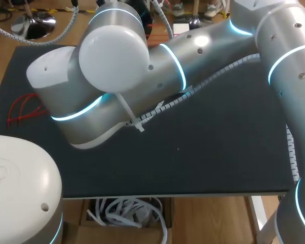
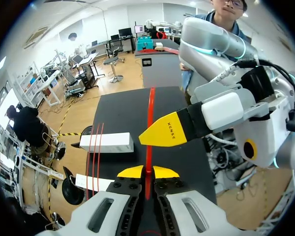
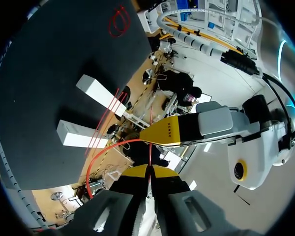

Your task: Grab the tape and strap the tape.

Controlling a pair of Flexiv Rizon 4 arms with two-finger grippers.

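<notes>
A thin red strap (image 2: pixel 151 118) runs straight out from between the yellow tips of my left gripper (image 2: pixel 147 172), which is shut on it. My right gripper (image 2: pixel 167 132) meets the same strap from the side, a little farther along. In the right wrist view my right gripper (image 3: pixel 148 170) is shut on the red strap (image 3: pixel 104 151), which bows out in a loop beside it, and my left gripper (image 3: pixel 163 135) crosses just ahead. In the head view both grippers are hidden under my crossed arms.
Two white blocks (image 2: pixel 108 142) (image 2: pixel 91 183) lie at the mat's edge with thin red straps (image 2: pixel 94 157) across them. A bundle of loose red straps (image 1: pixel 23 109) lies at the left of the dark mat (image 1: pixel 218 147). My arms cover the mat's far half.
</notes>
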